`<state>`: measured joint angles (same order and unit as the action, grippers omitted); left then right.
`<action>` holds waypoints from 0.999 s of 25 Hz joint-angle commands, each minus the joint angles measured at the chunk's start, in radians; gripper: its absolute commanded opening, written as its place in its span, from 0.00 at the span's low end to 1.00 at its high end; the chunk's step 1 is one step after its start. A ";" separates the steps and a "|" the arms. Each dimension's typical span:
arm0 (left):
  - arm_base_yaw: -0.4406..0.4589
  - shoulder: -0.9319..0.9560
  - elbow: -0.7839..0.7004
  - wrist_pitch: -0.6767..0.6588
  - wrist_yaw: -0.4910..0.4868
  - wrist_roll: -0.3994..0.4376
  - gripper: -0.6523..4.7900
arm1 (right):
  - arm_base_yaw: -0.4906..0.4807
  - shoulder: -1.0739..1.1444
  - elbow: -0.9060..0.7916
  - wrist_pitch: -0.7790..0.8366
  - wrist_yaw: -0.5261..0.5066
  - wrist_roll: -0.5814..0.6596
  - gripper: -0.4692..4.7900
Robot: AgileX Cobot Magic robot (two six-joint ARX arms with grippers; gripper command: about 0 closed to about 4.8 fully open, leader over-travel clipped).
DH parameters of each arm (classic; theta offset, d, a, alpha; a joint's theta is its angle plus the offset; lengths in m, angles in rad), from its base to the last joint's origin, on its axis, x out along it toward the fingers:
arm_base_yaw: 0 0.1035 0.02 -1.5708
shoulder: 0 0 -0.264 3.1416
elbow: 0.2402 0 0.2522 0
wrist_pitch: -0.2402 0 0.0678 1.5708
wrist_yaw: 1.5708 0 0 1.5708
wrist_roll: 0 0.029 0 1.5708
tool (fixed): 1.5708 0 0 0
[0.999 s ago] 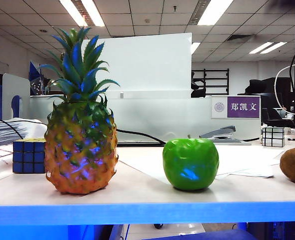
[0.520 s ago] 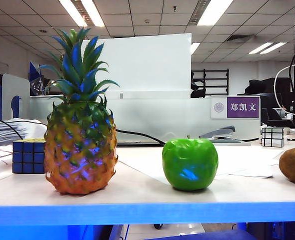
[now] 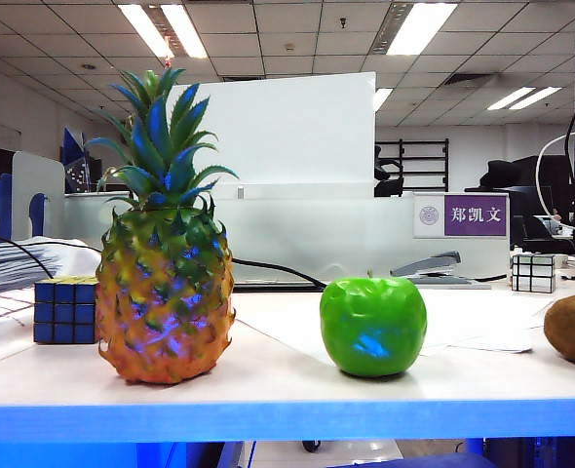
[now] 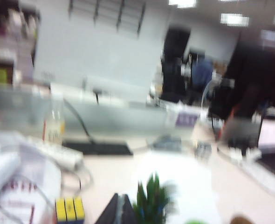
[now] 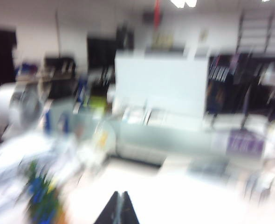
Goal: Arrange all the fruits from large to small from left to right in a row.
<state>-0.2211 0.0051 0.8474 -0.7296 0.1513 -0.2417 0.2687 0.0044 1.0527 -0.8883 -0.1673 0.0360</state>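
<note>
On the white worktop (image 3: 287,385), a spiky-crowned orange pineapple (image 3: 167,292) is seen at nine o'clock, a glossy green apple (image 3: 372,325) centrally, a fuzzy brown kiwi (image 3: 573,330) at three o'clock. Left claw (image 4: 120,212) and right claw (image 5: 119,210) are clenched, empty, raised.

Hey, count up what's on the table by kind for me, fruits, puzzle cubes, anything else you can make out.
Fruits: 3, the pineapple, the green apple and the kiwi.
Puzzle cubes: 2, a blue-faced cube and a white-faced cube.
Staplers: 1.
Total: 6
</note>
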 commanded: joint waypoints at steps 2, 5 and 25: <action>0.018 -0.002 -0.063 -0.036 0.080 -0.005 0.11 | -0.001 -0.001 -0.023 -0.155 -0.192 0.011 0.09; 0.018 -0.002 -0.116 -0.007 0.106 -0.009 0.11 | -0.001 -0.001 -0.056 -0.135 -0.233 0.011 0.09; 0.018 -0.003 -0.539 0.349 0.206 -0.186 0.11 | -0.001 -0.002 -0.606 0.499 -0.175 0.178 0.09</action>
<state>-0.2047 0.0044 0.3290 -0.4721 0.3279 -0.4606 0.2672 0.0040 0.4812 -0.5095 -0.3695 0.1631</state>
